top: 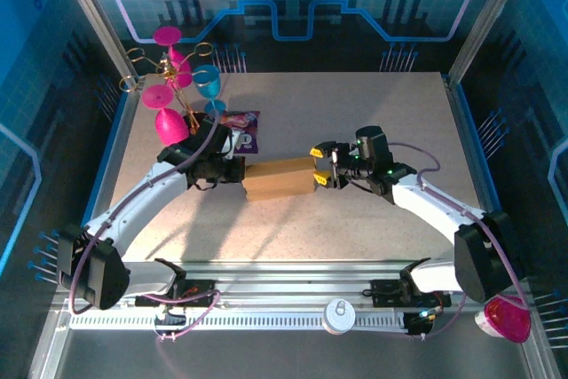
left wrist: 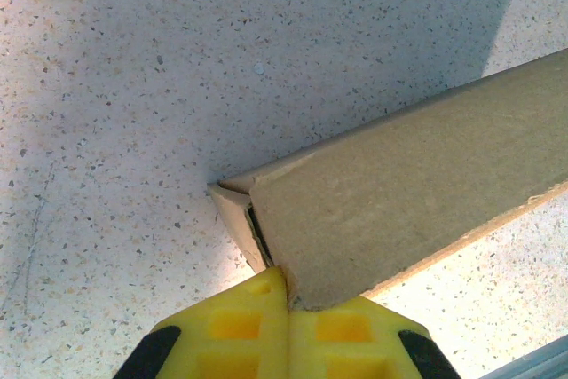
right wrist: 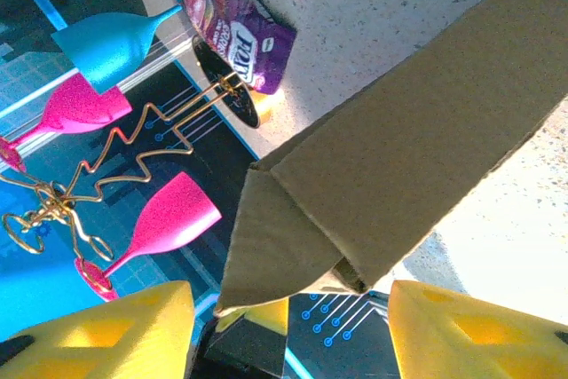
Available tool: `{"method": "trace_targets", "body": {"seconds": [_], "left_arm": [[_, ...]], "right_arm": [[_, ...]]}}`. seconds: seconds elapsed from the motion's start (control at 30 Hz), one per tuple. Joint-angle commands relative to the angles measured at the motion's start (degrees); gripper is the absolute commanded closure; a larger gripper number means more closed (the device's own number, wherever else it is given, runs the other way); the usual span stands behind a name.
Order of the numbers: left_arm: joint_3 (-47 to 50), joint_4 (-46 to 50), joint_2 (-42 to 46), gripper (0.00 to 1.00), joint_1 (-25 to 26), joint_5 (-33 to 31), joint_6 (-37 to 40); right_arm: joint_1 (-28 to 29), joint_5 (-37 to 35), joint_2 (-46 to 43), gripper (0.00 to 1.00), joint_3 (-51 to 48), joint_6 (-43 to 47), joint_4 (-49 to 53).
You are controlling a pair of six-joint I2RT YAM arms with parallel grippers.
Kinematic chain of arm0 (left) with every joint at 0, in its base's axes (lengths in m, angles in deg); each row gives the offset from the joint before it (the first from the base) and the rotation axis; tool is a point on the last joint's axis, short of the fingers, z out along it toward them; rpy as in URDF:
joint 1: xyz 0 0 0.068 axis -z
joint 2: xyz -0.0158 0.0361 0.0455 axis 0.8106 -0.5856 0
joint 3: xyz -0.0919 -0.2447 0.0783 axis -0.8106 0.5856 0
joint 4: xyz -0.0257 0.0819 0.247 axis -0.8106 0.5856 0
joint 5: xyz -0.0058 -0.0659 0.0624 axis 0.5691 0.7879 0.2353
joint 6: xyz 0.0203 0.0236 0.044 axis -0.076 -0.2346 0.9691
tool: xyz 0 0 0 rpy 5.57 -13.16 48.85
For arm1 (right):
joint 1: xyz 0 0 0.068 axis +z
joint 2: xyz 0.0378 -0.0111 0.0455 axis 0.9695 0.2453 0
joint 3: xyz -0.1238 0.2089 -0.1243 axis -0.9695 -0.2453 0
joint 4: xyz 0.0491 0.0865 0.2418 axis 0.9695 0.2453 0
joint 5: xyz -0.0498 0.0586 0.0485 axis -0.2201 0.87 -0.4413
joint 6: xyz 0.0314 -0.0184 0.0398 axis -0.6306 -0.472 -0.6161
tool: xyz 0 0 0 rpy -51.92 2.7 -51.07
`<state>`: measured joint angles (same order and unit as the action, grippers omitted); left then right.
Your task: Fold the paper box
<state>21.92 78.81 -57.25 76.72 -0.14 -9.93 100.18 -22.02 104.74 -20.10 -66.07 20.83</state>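
Plain brown cardboard paper box (top: 280, 179) is held up above the middle of the tabletop (top: 436, 119). Our left gripper (left wrist: 286, 297) is clenched at its left corner; our right gripper (right wrist: 293, 308) stands released around the loose right-end flap (right wrist: 266, 237) — we judge an off-centre close could crumple it or skew the box.

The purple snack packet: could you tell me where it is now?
Top view: the purple snack packet lies left of centre, just beyond the paper box and beside the goblet rack.

Bright overhead light, soft shadows, sharp focus
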Motion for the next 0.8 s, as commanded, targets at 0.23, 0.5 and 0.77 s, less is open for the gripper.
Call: {"method": "trace_targets", "body": {"seconds": [0.23,0.5,0.77], "left_arm": [[0.8,3.8,0.4,0.85,0.7,0.8,-1.2],[0.6,4.5,5.4,0.47,0.6,5.1,-7.3],[5.9,-1.6,13.3,0.37,-5.8,15.0,-34.6]], "right_arm": [[0.1,0.4,2.7,0.55,-0.9,0.6,-1.3],[0.1,0.3,3.1,0.60,-0.9,1.2,-0.9],[0.0,0.0,3.4,0.61,-1.2,1.7,-0.7]]}}
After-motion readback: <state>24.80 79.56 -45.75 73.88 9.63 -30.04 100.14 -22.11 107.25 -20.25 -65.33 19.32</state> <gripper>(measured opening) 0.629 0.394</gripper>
